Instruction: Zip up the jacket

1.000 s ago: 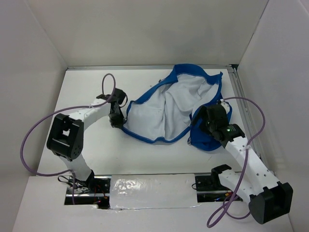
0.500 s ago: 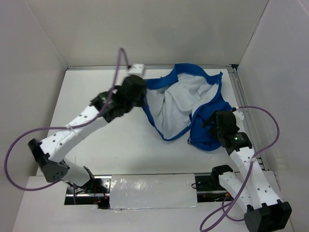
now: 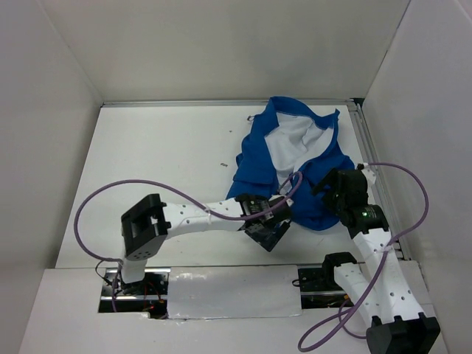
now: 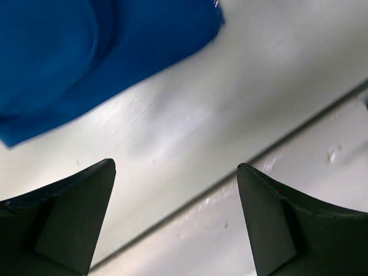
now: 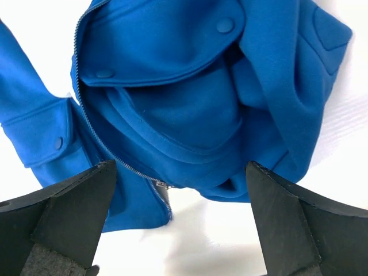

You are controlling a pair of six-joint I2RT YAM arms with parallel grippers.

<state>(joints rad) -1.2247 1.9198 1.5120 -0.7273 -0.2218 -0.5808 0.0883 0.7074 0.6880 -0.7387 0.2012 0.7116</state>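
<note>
From above, there's one jacket (image 3: 259,156), lying crumpled on the far right part of the counter (image 3: 155,155), blue side mostly up with a patch of white lining (image 3: 289,144) showing at the middle. It looks soft, light and floppy, so I'd expect it to bunch and drag rather than slide flat; a pinch on a hem or on the zipper edge should hold better than a grab at loose cloth. Two arms, two grippers: the left gripper (image 3: 267,227) sits just off the jacket's near edge, and the right gripper (image 3: 338,184) hangs over its right side

The left wrist camera shows that gripper (image 4: 175,167) with its fingers (image 4: 63,213) spread wide, nothing between them but bare counter; a corner of the blue cloth (image 4: 86,57) lies just beyond, not touched

The right wrist camera shows its gripper (image 5: 179,167) wide apart too, holding nothing, poised over folded blue cloth (image 5: 184,98). One zipper (image 5: 85,121) runs down the left of the folds, unfastened as far as I can tell, ending at one small metal pull (image 5: 163,187) near the hem, which seems the natural place to grip, with the hem pinned below it. I count three snaps (image 5: 224,26) on the flaps
</note>
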